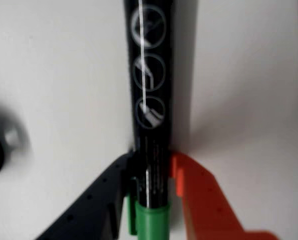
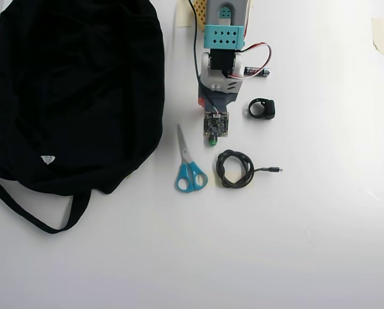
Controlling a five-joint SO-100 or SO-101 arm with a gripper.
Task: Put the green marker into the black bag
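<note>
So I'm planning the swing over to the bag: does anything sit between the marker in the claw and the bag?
Nothing visible does. The marker sits in the claw; the table toward the bag is bare. The scissors lie nearer the camera, off that line.

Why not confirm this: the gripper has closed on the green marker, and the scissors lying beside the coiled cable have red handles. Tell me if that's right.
One detail is wrong: the overhead view shows the scissors have blue handles, not red. They do lie beside the coiled cable, and the wrist view shows the gripper closed on the green marker.
</note>
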